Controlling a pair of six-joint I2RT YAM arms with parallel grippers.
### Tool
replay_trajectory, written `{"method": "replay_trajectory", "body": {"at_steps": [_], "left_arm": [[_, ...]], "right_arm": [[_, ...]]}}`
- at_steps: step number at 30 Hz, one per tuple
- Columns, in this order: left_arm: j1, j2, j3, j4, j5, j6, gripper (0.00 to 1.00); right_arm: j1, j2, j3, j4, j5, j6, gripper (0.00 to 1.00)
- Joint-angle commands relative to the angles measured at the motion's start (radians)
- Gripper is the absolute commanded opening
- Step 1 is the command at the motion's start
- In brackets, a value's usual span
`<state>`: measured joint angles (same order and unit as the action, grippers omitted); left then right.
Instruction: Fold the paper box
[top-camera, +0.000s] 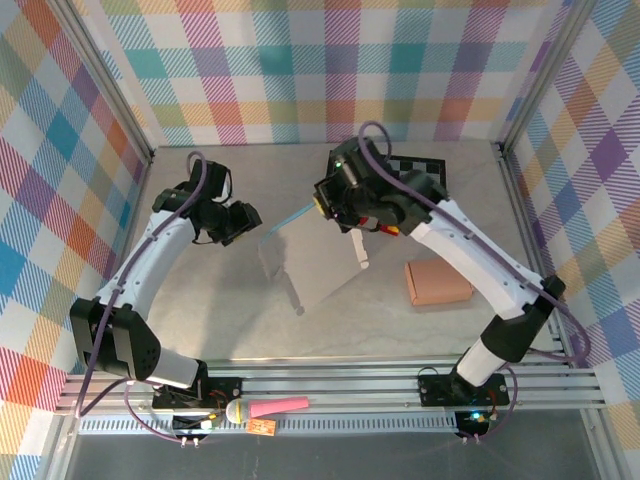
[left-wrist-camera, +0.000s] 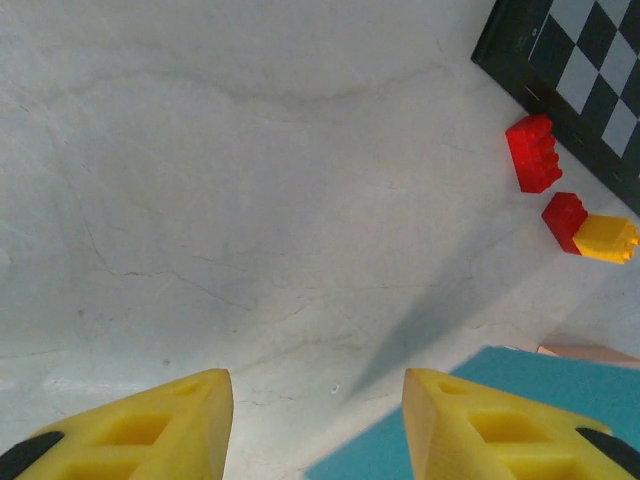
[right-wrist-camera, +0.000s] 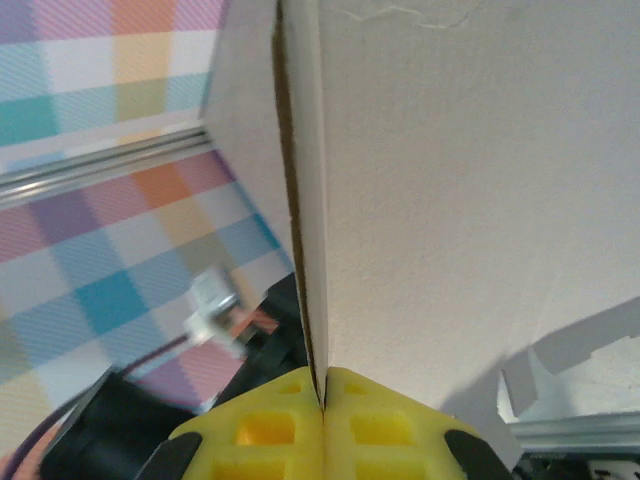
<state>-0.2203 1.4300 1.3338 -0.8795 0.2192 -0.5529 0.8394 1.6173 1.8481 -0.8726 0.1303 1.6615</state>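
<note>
Pinching an edge of the flat paper box (top-camera: 315, 265) in our clenched right gripper (right-wrist-camera: 322, 395), we see it just at 4 o'clock from our released, empty left gripper (top-camera: 243, 222).

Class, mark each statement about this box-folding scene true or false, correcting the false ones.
1. The right end effector is shut on the paper box edge. True.
2. The left end effector also grips it. False: its fingers are apart and empty.
3. Red bricks lie beside a checkerboard. True.
4. The tan cardboard box lies left of the paper box. False: it lies to its right.
</note>
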Motion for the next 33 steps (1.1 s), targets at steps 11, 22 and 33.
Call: {"method": "replay_trajectory", "body": {"at_steps": [11, 22, 33], "left_arm": [[0.015, -0.182, -0.158, -0.075, -0.142, 0.167, 0.49], [0.001, -0.239, -0.308, 0.018, -0.069, 0.263, 0.42], [-0.087, -0.261, -0.414, 0.059, -0.098, 0.325, 0.29]], "right_arm": [[-0.061, 0.095, -0.445, 0.769, -0.126, -0.072, 0.00], [-0.079, 0.102, -0.751, 1.269, -0.194, -0.088, 0.00], [-0.091, 0.130, -0.883, 1.536, -0.239, -0.097, 0.00]]}}
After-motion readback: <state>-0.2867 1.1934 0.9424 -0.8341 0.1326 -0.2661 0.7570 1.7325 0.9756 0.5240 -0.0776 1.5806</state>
